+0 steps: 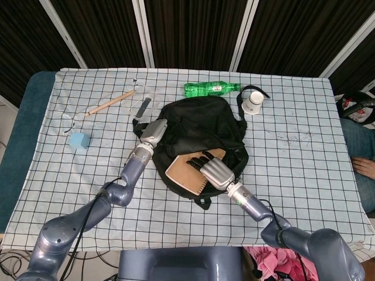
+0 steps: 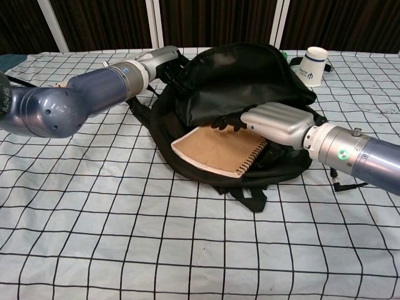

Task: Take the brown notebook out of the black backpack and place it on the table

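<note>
Half of the brown notebook [image 2: 220,148] is left jutting from the black backpack [image 2: 244,81], long axis toward the surface's near-left corner, directly under the right hand [image 2: 272,123], whose spread fingers [image 1: 200,159] are laid on its cover, nothing grasped.

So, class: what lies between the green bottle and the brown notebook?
In the head view, the black backpack fills that stretch: its closed upper part lies between the green bottle and the brown notebook, which sticks out of its lower opening.

Lab test bay: table [image 1: 304,175] under checked cloth, dark curtain panels [image 1: 193,29] behind, cables at the front edge.
</note>
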Controlling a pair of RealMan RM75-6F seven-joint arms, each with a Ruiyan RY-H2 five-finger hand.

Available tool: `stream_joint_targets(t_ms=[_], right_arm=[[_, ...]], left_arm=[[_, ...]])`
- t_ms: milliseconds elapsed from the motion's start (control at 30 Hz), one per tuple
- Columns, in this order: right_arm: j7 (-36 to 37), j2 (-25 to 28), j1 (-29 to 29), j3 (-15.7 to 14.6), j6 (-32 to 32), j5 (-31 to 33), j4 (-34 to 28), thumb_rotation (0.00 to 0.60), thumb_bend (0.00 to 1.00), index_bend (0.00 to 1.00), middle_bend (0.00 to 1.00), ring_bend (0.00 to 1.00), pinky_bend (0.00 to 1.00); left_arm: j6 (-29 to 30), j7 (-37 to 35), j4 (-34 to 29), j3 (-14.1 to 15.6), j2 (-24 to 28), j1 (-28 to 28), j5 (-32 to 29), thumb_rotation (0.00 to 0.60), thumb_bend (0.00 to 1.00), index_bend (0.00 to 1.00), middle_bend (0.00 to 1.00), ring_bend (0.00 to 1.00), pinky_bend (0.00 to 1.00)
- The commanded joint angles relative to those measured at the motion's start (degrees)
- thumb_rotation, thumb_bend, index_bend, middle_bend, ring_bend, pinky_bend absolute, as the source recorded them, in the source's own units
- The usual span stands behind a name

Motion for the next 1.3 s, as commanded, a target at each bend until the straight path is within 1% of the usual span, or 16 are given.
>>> stream_joint_targets(t_ms=[33,167,300,433,500,633,700,800,933,1100,1200,1300], right_arm=[[1.4,-2.13,0.2,0.41,0.19,0.7,1.78,0.6,0.27,0.17,0.19,0.23,0.15],[2.75,-4.36,0.52,0.79,0.39,1.23,4.8,0.6,0.28,0.19,0.22,0.26,0.16],[4.7,-5.99,0.65,1.09,1.73,1.46,7.91,0.6,0.33,0.28,0.29,0.32,0.19],[6.68,-6.37,0.4,0.93,3.17,1.35,9.03,0.6,0.39,0.36,0.35,0.36,0.21],[7.54,-6.42,0.26,0.97,3.71,1.43,9.14,0.6,0.42,0.4,0.39,0.39,0.22],[9.26,-6.46,-0.09,0.94,4.56,1.63,9.2,0.6,0.46,0.46,0.44,0.42,0.23],[11.76,-6.25,-0.55,1.49,5.57,2.23,8.21,0.6,0.49,0.49,0.46,0.43,0.23],[13.29,-6.22,-0.87,1.96,6.55,2.68,7.83,0.6,0.53,0.54,0.5,0.46,0.25],[14.73,-6.04,-1.2,2.09,7.02,3.03,7.63,0.6,0.54,0.61,0.55,0.5,0.26],[15.96,-5.66,-1.51,1.83,7.97,2.83,7.46,0.6,0.54,0.75,0.65,0.58,0.29],[16.39,-5.58,-1.82,1.95,9.5,2.65,7.25,0.6,0.54,0.8,0.68,0.61,0.31],[17.28,-5.06,-2.34,2.07,11.69,2.3,6.18,0.6,0.54,0.8,0.68,0.62,0.32]], left_arm=[[0.26,-0.06,-0.55,-0.09,0.37,0.16,-0.02,0.6,0.42,0.65,0.67,0.29,0.16],[0.34,0.07,-1.3,-0.14,0.82,0.37,-0.15,0.6,0.42,0.65,0.67,0.29,0.16],[0.35,0.92,-1.97,0.11,1.35,0.58,-0.15,0.6,0.42,0.65,0.67,0.29,0.16],[0.18,1.25,-2.38,0.16,1.56,0.71,-0.32,0.6,0.42,0.65,0.67,0.29,0.16],[0.12,1.35,-2.5,0.2,1.55,0.74,-0.37,0.6,0.42,0.65,0.67,0.29,0.16],[0.1,1.72,-2.94,0.46,1.6,0.78,-0.23,0.6,0.42,0.65,0.67,0.29,0.15],[0.57,2.13,-3.6,0.77,1.72,0.76,0.23,0.6,0.42,0.65,0.67,0.29,0.15],[1.0,2.5,-4.28,0.91,1.93,0.82,0.44,0.6,0.42,0.65,0.67,0.29,0.15],[1.39,3.19,-4.93,1.2,2.14,0.9,0.7,0.6,0.42,0.65,0.67,0.29,0.15],[1.46,3.75,-5.29,0.99,2.35,1.08,0.22,0.6,0.42,0.65,0.67,0.29,0.15],[1.53,4.02,-5.32,0.87,2.53,1.12,0.01,0.6,0.42,0.65,0.67,0.29,0.15],[1.53,4.26,-5.29,0.86,2.74,1.24,-0.12,0.6,0.42,0.65,0.67,0.29,0.15]])
